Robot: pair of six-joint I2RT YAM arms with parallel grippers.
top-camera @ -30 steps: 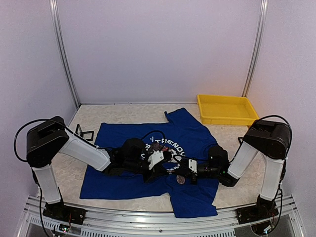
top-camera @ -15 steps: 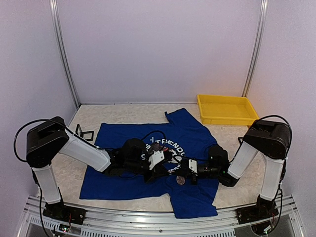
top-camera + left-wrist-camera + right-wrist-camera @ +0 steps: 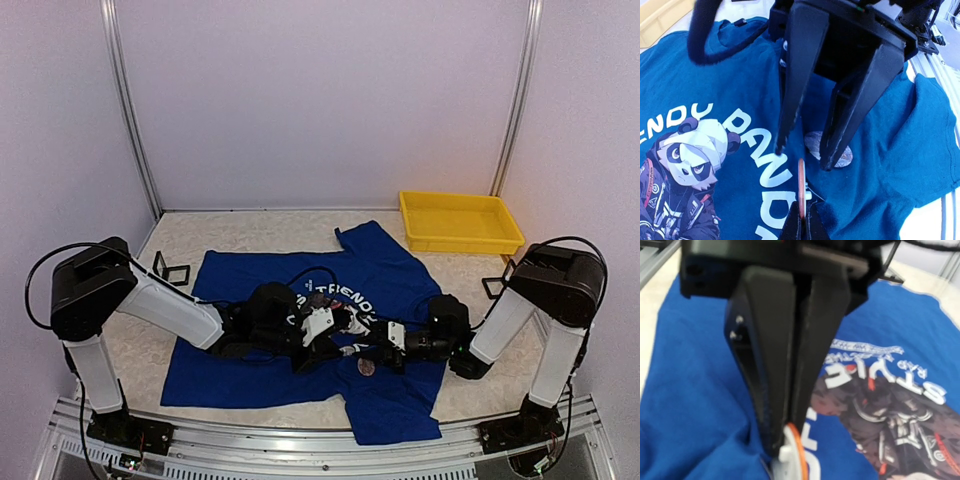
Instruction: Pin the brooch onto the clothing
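Nearest to us, the left fingers (image 3: 792, 227) are pinched shut on what we take for the brooch (image 3: 801, 182), a thin orange-rimmed disc. It is held on edge over the shirt (image 3: 740, 75), beside the white lettering. Just beyond, the right fingers (image 3: 795, 75) stand a little apart, their tips either side of the disc's top edge, gripping nothing that we can see. Under them a grey round piece (image 3: 842, 156) lies on the cloth; we cannot tell what it is. The shirt lies spread, print up, on the bench (image 3: 250, 230), with a yellow tray (image 3: 465, 243) at the far right. We judge the brooch brought to its place but not fastened. No pin shows through the fabric, so piercing, closing and letting go are left.
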